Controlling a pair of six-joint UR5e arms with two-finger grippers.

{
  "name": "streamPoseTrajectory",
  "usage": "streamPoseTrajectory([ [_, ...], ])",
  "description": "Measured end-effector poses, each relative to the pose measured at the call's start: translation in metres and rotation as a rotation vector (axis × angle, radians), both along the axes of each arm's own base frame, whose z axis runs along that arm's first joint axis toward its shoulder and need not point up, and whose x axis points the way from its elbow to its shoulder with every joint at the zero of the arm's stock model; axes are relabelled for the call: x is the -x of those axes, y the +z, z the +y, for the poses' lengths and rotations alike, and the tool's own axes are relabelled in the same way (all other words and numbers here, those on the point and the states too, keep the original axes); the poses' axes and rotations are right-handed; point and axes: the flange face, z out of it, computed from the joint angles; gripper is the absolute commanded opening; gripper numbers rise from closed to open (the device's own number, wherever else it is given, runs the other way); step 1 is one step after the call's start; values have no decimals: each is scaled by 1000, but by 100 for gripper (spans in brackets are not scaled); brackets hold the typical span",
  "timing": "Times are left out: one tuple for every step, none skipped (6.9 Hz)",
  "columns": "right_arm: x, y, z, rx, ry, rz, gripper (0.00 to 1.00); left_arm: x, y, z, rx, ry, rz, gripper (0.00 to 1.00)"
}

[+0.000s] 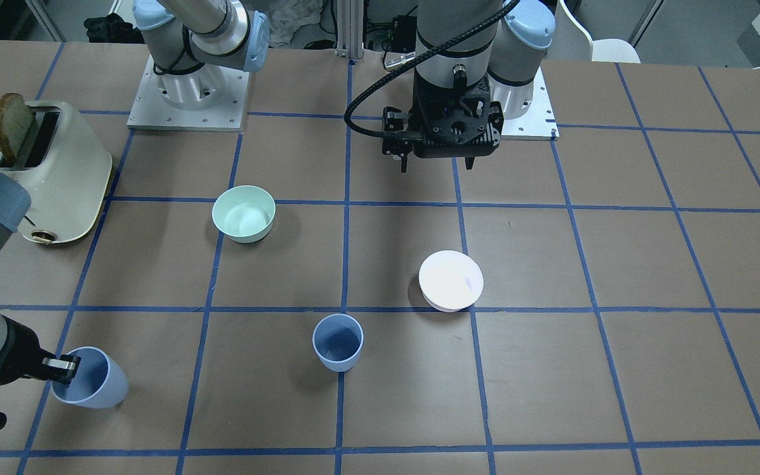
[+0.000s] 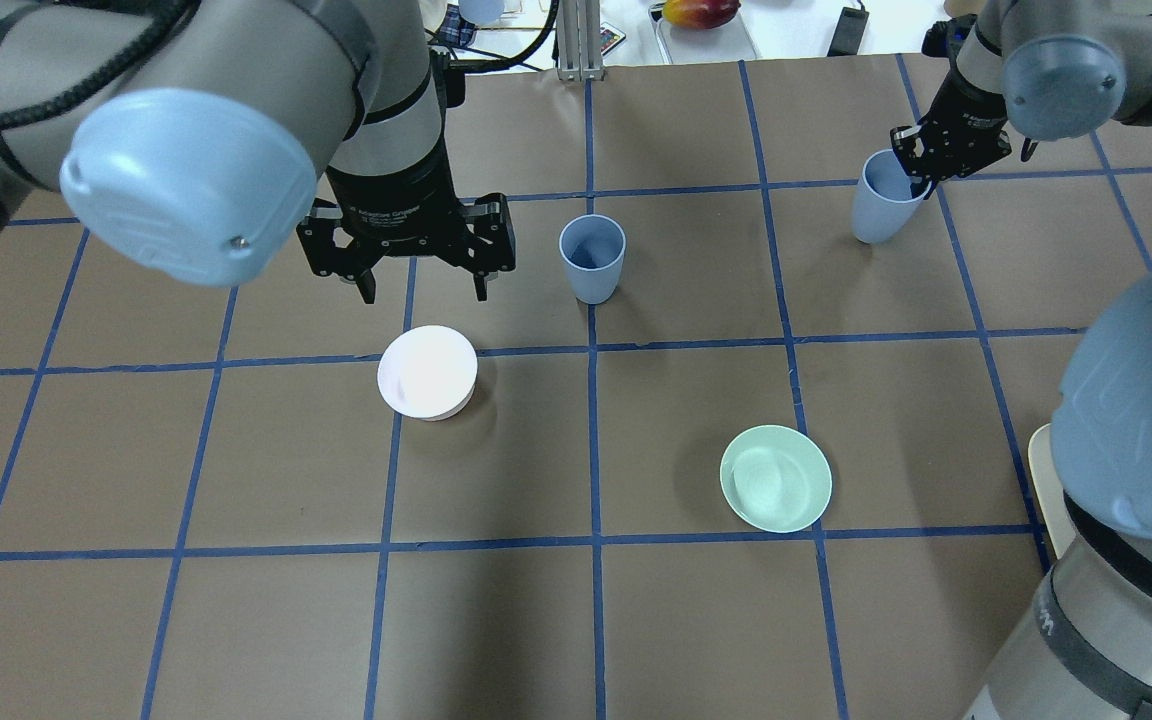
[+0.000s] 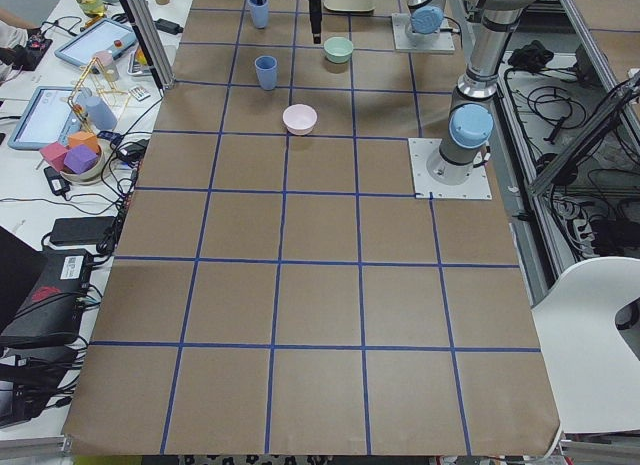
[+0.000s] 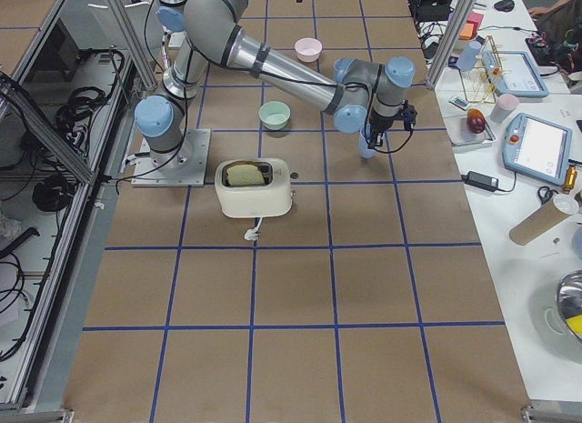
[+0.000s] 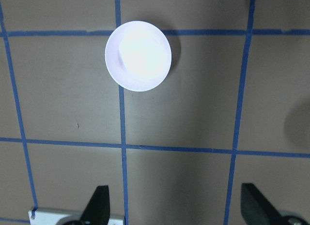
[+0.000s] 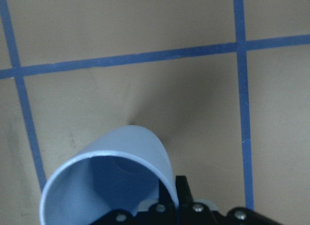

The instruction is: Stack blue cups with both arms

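Note:
One blue cup [image 2: 592, 258] stands upright on the table near the middle; it also shows in the front view [image 1: 338, 342]. My right gripper [image 2: 914, 172] is shut on the rim of the second blue cup [image 2: 881, 210], one finger inside and one outside. That cup [image 1: 93, 379] is tilted at the far right of the table. I cannot tell if its base touches the table. The right wrist view shows its rim [image 6: 104, 159] pinched. My left gripper [image 2: 418, 292] is open and empty, hovering left of the upright cup and on the near side of the pink bowl [image 2: 427, 371].
A mint-green bowl [image 2: 776, 478] sits nearer my base on the right side. A cream toaster [image 1: 50, 168] with a slice of bread stands near the right arm. The left wrist view shows the pink bowl [image 5: 138, 55] ahead of the spread fingers [image 5: 97, 205].

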Motion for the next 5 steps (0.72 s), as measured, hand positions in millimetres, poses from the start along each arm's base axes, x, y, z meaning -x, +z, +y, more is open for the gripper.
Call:
streamPoseTrajectory([
  [-19,24,0,-19,-15,-44,0,-25,6,-5,62,-33,14,100],
  [-55,45,2,-39,-43,-62,0,-47,15,-6,77,-78,19,100],
  [-108,63,9,-47,-86,-62,0,-60,20,-6,66,-95,38,100],
  [-167,77,23,-51,-137,-56,0,-71,24,-8,64,-87,66,100],
  [-224,85,40,-58,-180,-50,0,-79,29,-12,75,-75,77,100],
])
